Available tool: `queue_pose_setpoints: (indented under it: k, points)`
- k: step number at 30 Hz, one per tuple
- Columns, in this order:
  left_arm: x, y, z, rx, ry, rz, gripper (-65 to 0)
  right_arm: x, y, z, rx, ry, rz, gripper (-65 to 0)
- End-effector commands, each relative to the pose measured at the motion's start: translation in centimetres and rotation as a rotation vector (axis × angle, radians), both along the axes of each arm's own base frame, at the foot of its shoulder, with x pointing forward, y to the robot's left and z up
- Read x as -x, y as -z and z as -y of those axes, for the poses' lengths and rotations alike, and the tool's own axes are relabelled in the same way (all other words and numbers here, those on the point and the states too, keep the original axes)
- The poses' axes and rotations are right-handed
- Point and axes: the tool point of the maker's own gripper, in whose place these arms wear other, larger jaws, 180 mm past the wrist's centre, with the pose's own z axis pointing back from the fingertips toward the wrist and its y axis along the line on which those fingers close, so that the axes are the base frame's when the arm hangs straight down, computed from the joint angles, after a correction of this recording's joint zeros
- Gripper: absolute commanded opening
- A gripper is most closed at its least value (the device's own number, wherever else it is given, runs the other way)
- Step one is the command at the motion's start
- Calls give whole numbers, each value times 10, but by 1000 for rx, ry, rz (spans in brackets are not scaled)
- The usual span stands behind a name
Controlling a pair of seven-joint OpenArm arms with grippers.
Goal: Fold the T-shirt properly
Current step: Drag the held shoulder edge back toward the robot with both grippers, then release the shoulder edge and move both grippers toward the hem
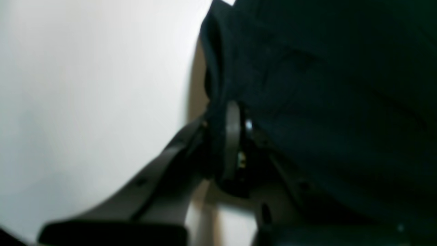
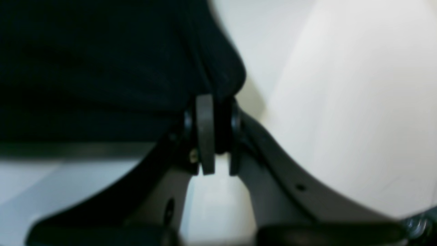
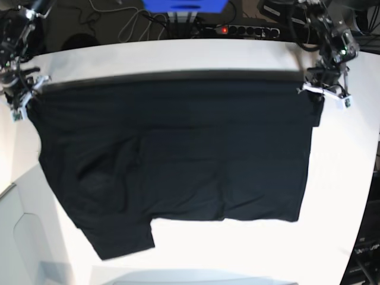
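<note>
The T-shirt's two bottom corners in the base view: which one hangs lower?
The T-shirt's corner at the view's left, below the right gripper, hangs lower, ending in a drooping flap. The other bottom corner ends higher, with a straighter hem.

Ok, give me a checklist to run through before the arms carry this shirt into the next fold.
1. Left gripper shut on the T-shirt: ok, cloth pinched between its fingers.
2. Right gripper shut on the cloth: ok.
3. Top edge stretched straight between both grippers: ok in the base view.
4. Lower part lying flat: not ok, one sleeve sticks out at the bottom and the cloth is wrinkled there.
5. Label and print side: cannot tell, neither shows.
6. White table free where the shirt would land: ok.
</note>
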Motion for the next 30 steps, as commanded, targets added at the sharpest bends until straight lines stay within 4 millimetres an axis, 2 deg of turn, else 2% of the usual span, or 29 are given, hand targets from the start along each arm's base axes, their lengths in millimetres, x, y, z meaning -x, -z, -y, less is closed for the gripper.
queue_pose_setpoints:
  k: [1,6,10,15,18,20,22,30]
  points:
    - [9,-9,-14,-50,-28,6,-650,0,-11,12,42,9,18,-650]
    - [46,-5,-24,-51,-114,-32,-650,28,3,11,38,8,-52,-650]
    - [59,-1,-26,-52,-121,-67,-650,39,13,-1,0,6,-47,-650]
    - [64,3,-25,-46,-122,-84,-650,47,21,-12,-34,17,-51,-650]
    - [64,3,-26,-48,-122,-83,-650,49,22,-12,-34,21,-56,-650]
    - [64,3,-26,-51,-119,-86,-650,57,23,-8,-28,34,-69,-650]
    - [63,2,-27,-55,-120,-83,-650,60,18,-5,-14,35,-64,-650]
    - [63,3,-25,-51,-114,-85,-639,59,5,-15,6,8,-41,-650]
